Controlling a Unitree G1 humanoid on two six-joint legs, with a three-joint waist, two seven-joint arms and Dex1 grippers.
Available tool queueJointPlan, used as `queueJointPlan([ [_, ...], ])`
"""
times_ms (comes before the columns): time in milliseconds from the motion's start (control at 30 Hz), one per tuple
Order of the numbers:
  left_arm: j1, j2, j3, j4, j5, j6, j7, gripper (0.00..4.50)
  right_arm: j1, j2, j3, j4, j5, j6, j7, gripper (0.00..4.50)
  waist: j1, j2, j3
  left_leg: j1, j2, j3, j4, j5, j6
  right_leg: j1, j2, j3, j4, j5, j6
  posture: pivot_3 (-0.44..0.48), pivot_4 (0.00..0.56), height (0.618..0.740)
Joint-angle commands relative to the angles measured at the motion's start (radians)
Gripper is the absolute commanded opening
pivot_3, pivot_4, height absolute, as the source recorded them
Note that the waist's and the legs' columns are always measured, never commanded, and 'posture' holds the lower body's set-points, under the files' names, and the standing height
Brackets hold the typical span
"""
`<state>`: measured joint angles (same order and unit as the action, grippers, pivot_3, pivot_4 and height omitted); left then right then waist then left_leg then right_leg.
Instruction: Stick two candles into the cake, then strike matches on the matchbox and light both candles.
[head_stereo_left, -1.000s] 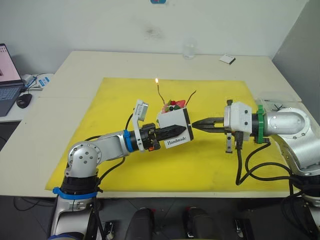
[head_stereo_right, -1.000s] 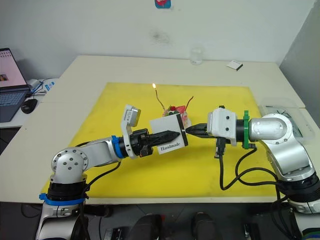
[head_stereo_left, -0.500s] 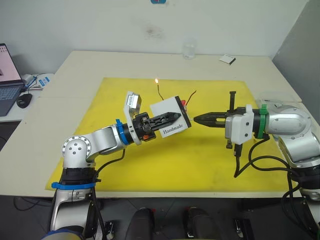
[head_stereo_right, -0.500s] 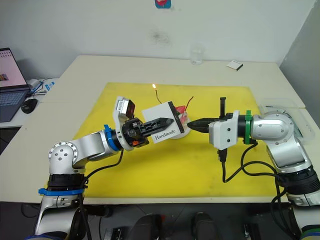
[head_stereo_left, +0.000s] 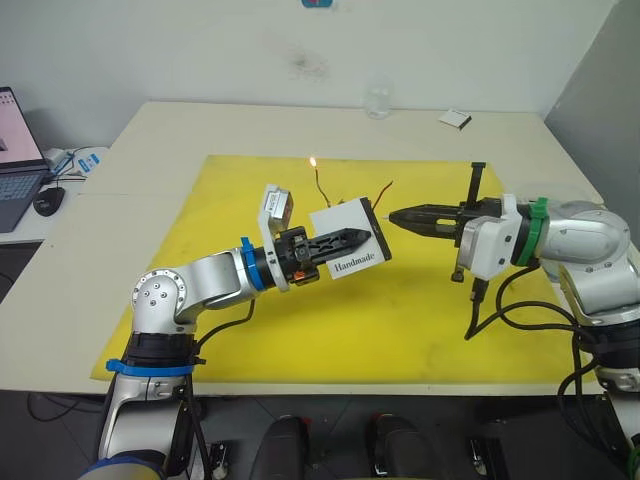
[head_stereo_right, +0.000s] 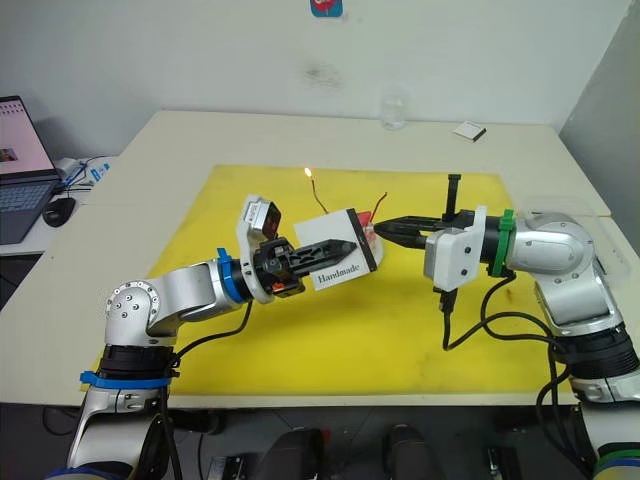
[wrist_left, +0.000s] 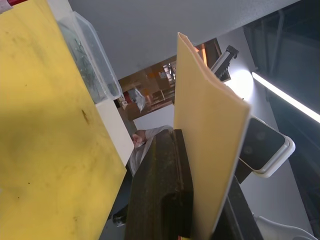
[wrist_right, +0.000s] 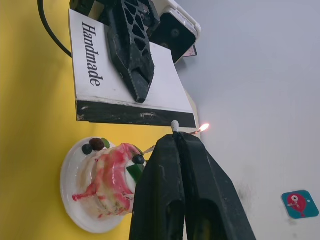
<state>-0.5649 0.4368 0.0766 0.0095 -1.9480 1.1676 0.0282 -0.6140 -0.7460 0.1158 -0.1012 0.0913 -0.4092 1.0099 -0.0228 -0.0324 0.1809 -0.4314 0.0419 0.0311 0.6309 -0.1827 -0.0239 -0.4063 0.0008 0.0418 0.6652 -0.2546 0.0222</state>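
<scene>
If the thin match (wrist_right: 175, 125) pinched in the right gripper (wrist_right: 177, 142) is scraped too hard on the flat white "Handmade" matchbox (head_stereo_left: 349, 238) clamped by the left gripper (head_stereo_left: 352, 239), it could be snapped.

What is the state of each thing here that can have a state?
Thin tan-brown candle: standing in cake, lit.
Thin red candle: standing in cake, unlit.
Flat white "Handmade" matchbox: held off the table by left gripper.
White-tipped match: unlit, pinched in right gripper, near the box's black strip.
Small pink cake: whole, on white plate.
Grey laptop: open, screen on.
</scene>
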Motion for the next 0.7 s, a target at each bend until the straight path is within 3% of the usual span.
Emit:
queueJointPlan([
  [33,-0.022,-0.003,0.006,-0.008,-0.024,0.002,-0.008,0.0,-0.027,0.001,-0.007,0.004,-0.003,-0.03,-0.002,0.05,0.0,0.0,0.0,0.0,0.0,0.0,0.0,0.0,0.0,0.0,0.0,0.0,0.0,0.0,0.0,0.0,0.15,0.74],
  [700,-0.03,-0.008,0.007,0.01,-0.024,0.015,-0.016,0.0,-0.043,0.008,0.033,0.026,-0.018,-0.064,0.015,0.05,0.0,0.0,0.0,0.0,0.0,0.0,0.0,0.0,0.0,0.0,0.0,0.0,0.0,0.0,0.0,0.0,0.15,0.74],
])
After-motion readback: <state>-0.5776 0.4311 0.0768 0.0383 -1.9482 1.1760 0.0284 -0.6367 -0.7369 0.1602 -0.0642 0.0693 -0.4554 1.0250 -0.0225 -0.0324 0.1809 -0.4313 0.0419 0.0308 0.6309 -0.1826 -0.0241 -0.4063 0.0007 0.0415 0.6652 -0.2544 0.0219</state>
